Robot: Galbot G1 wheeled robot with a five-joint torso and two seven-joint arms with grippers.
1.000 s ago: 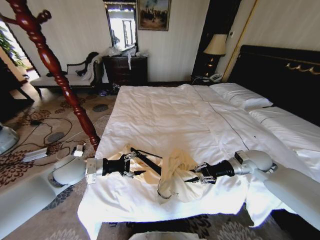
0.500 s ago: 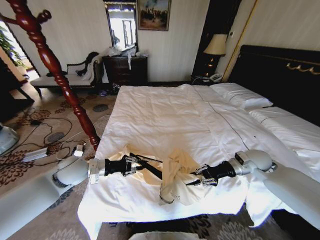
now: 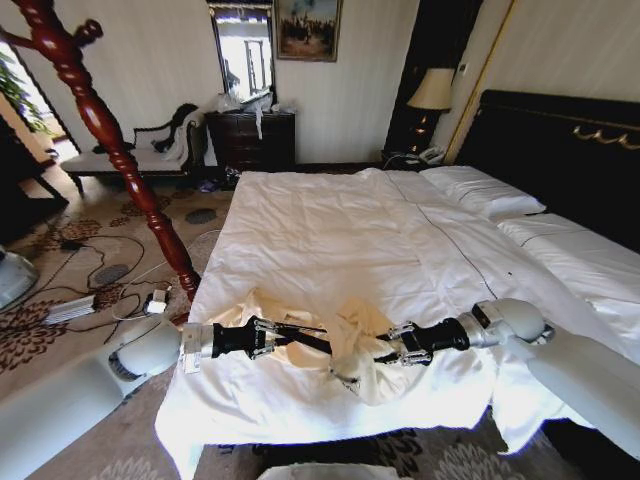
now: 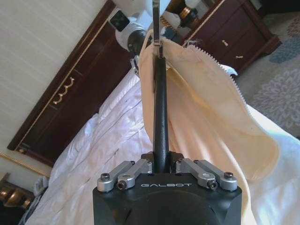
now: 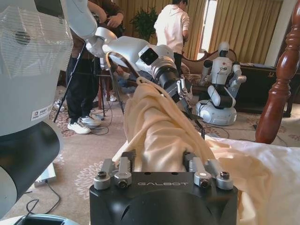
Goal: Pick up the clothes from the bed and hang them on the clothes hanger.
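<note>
Near the bed's foot edge, the left gripper is clamped on the clothes hanger; the right gripper pinches the cream clothes, which hide its fingertips.

red wooden post left | dresser back wall | lamp by headboard
</note>
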